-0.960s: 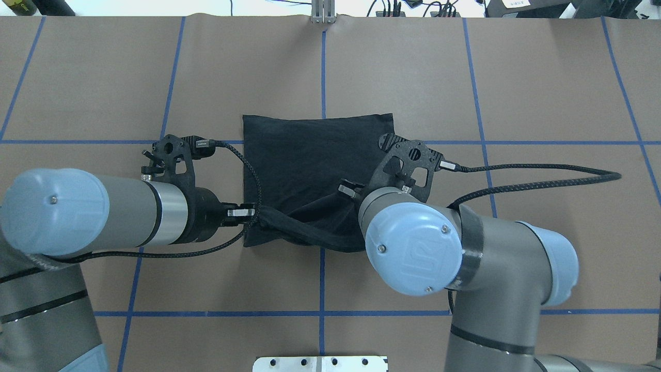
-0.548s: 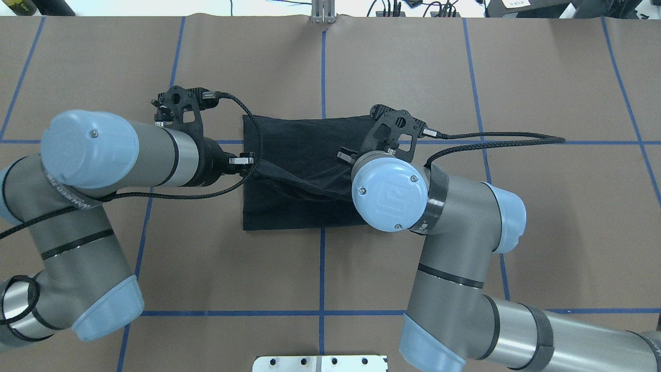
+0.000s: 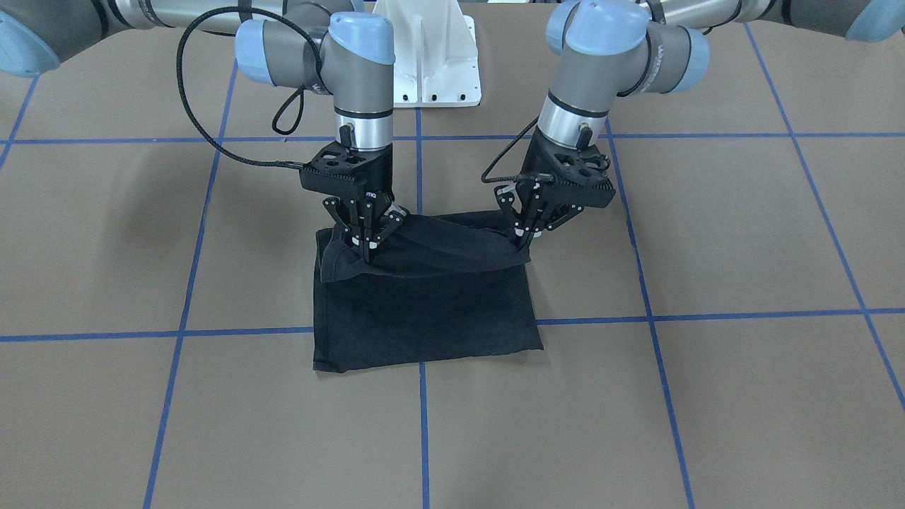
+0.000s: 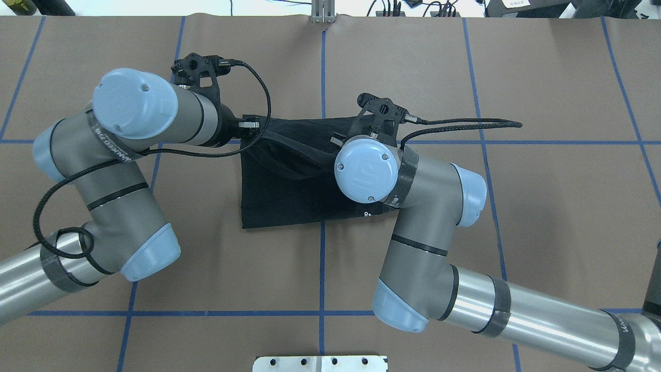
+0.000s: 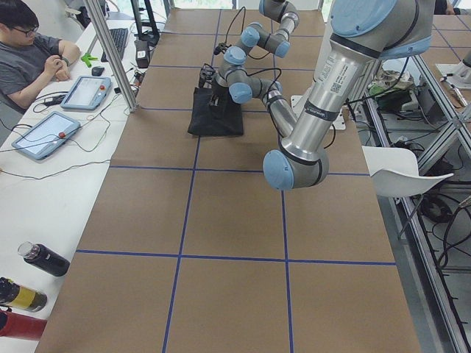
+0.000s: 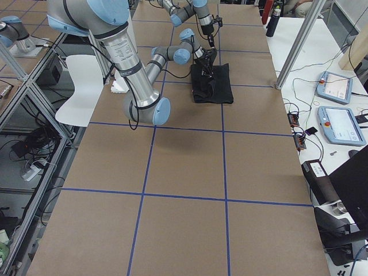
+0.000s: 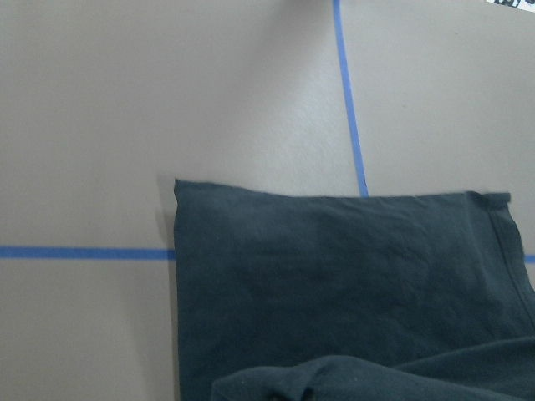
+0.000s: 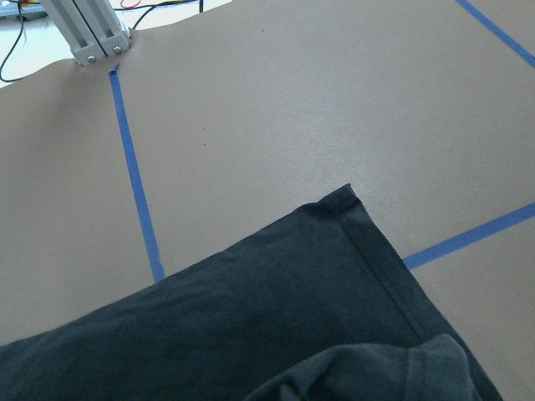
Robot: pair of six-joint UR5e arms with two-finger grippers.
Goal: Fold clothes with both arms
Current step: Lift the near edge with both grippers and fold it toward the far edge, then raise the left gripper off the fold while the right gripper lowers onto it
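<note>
Brown, blue-taped table [image 3: 707, 396] is carrying the black T-shirt [image 3: 424, 311] — I'm seeing the left gripper [image 3: 525, 239] and right gripper [image 3: 368, 249] each pinching a corner, the raised edge sagging between them, the rest lying flat below.

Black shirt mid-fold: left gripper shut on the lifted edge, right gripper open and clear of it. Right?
No. The right gripper is also shut on the lifted edge of the black shirt, not open and clear; the exterior front-facing view shows it. The left gripper is shut on that edge, as stated.
</note>
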